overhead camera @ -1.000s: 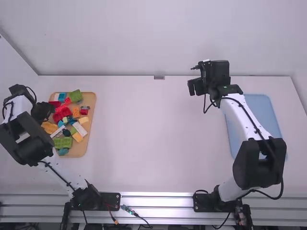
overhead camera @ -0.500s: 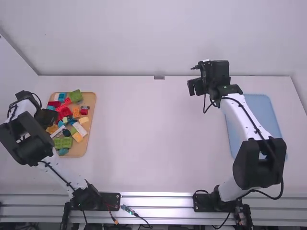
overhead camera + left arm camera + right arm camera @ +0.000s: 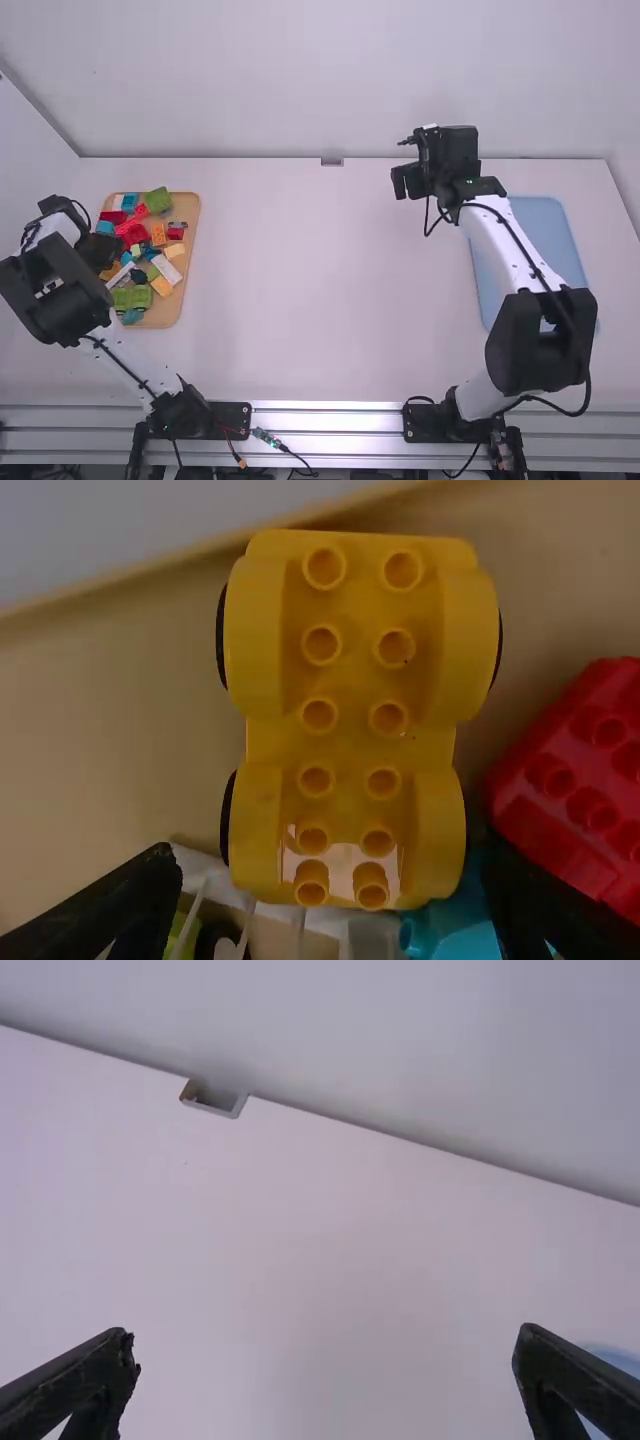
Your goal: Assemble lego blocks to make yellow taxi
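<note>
In the high view my left gripper [image 3: 106, 252] is over the left side of the block tray, partly covering a yellow car base [image 3: 110, 271]. Seen from the left wrist, that yellow car base [image 3: 345, 715] has black wheels and rows of studs; my left gripper [image 3: 328, 857] is open, one finger to each side of its near end, without gripping it. A red block [image 3: 590, 780] lies beside it. My right gripper [image 3: 408, 181] is held above the table's far right part; in its wrist view the right gripper [image 3: 325, 1338] is open and holds nothing.
The wooden tray [image 3: 190, 208] at the table's left is crowded with red, green [image 3: 158, 200], orange, blue and white blocks. A blue mat [image 3: 548, 235] lies on the right, partly under the right arm. A small metal bracket [image 3: 332, 161] is at the far edge.
The left gripper has shifted slightly right and nearer the camera, now covering part of the yellow car base. The right arm has kept still.
</note>
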